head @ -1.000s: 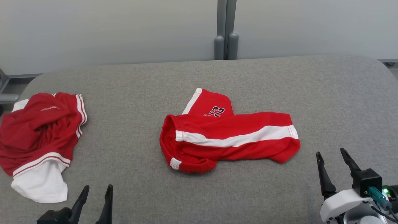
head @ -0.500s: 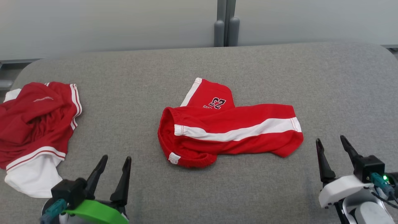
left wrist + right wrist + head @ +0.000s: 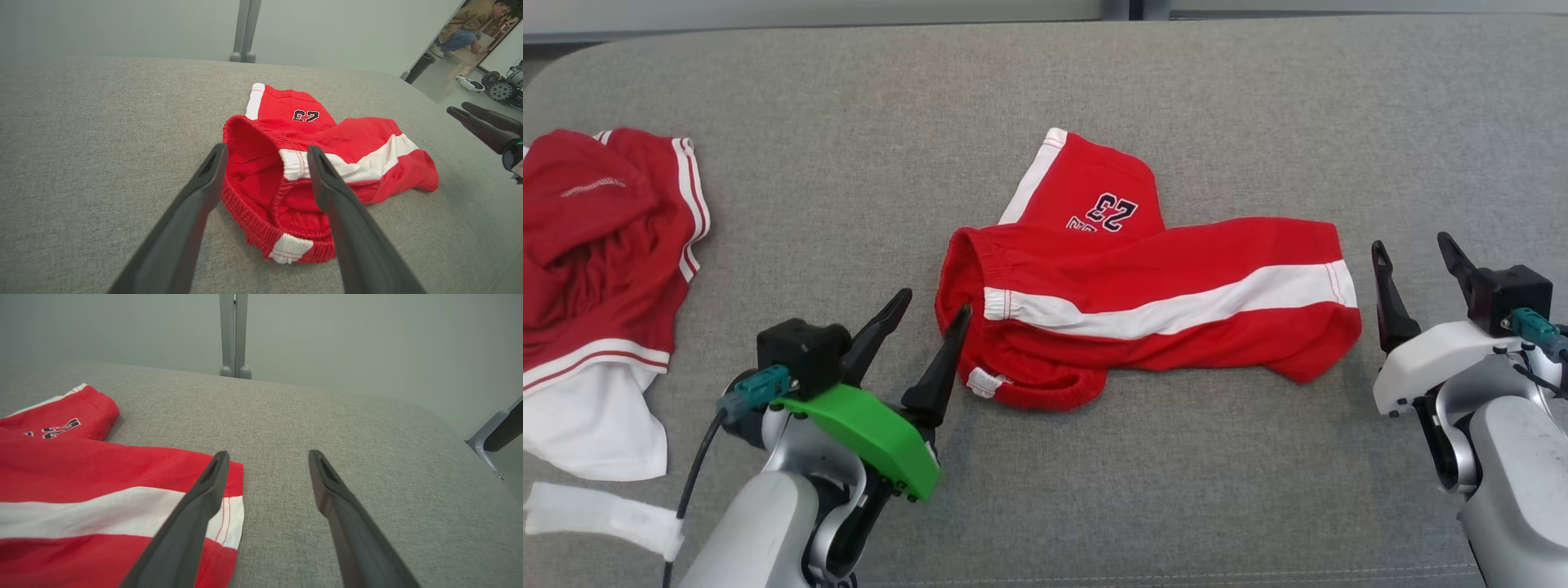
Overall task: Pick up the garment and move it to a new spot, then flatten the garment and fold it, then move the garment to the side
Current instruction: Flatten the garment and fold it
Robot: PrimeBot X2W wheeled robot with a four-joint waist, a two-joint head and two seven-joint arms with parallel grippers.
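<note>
Two garments (image 3: 1176, 269), four fingers (image 3: 939, 363)

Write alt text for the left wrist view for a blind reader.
The open left gripper points at the elastic waistband of red shorts with a white stripe, crumpled on a grey padded table; the right gripper shows at the right edge.

Red shorts (image 3: 1176, 273) lie rumpled in the middle of the grey padded surface (image 3: 1217, 490). The waistband gapes at left. One white-striped leg stretches right; the other, bearing a dark "23", angles far.
</note>
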